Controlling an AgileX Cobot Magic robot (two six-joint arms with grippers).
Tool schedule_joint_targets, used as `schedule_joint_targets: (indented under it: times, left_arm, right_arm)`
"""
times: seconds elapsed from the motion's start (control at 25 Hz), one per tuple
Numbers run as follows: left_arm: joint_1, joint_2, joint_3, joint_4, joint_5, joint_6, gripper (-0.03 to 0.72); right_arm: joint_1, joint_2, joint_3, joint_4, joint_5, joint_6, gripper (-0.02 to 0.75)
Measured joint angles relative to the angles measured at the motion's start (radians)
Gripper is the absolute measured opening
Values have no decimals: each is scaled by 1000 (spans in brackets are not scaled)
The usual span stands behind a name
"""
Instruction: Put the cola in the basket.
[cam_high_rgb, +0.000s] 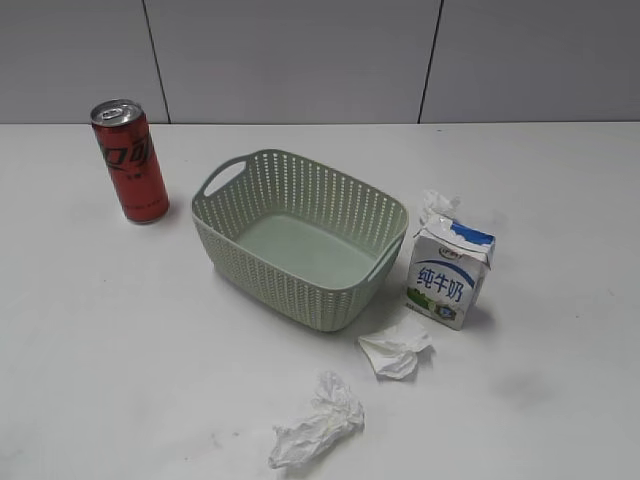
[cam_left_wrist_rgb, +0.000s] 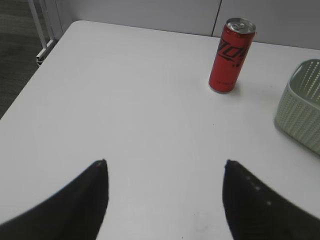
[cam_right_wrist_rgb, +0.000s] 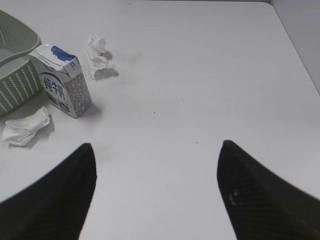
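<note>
Lying nearest the exterior camera: a crumpled tissue (cam_high_rgb: 318, 422) on the white table (cam_high_rgb: 120, 380), with a 2nd wad (cam_high_rgb: 396, 349) just beyond it, close to the front corner of the basket (cam_high_rgb: 300, 236). Standing upright just right of the basket: a blue-and-white milk carton (cam_high_rgb: 450, 272), its torn top open, and a 3rd scrap of tissue (cam_high_rgb: 437, 205) poking up behind it.

Standing upright at the far left, apart from the basket's handled end: the cola (cam_high_rgb: 130, 161), untouched, top tab facing up. Sitting empty: the basket, bare bottom showing.

Hovering over bare table in the left wrist view: the left gripper (cam_left_wrist_rgb: 165, 162), fingers spread wide with nothing between them, pointing roughly toward the can (cam_left_wrist_rgb: 232, 55) well ahead and a little right. Likewise splayed apart and empty in the right wrist view: the right gripper (cam_right_wrist_rgb: 157, 145), aimed at open table, with carton (cam_right_wrist_rgb: 61, 85) and basket corner (cam_right_wrist_rgb: 17, 75) off to its left. Neither arm showing in the exterior view, so probably both hanging back near the table's near edge.

Judging progress: nothing done yet. Remaining: reaching to the can, most likely with the left arm, closing on its body, lifting clear of the basket wall, setting it down inside, releasing.
</note>
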Motion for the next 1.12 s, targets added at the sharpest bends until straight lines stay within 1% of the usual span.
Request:
schedule_joint_targets:
  times: [0.52, 0.72, 0.92, 1.12]
  left_arm:
    - [0, 0, 0, -3, -5, 0, 543]
    - [0, 23, -50, -2, -88, 0, 543]
    - [0, 182, -119, 1, -222, 0, 543]
    - [0, 439, -245, 1, -266, 15, 550]
  right_arm:
    - [0, 0, 0, 0, 0, 0, 572]
    - [0, 0, 0, 0, 0, 0, 572]
    - [0, 0, 0, 0, 0, 0, 572]
    - [0, 0, 0, 0, 0, 0, 572]
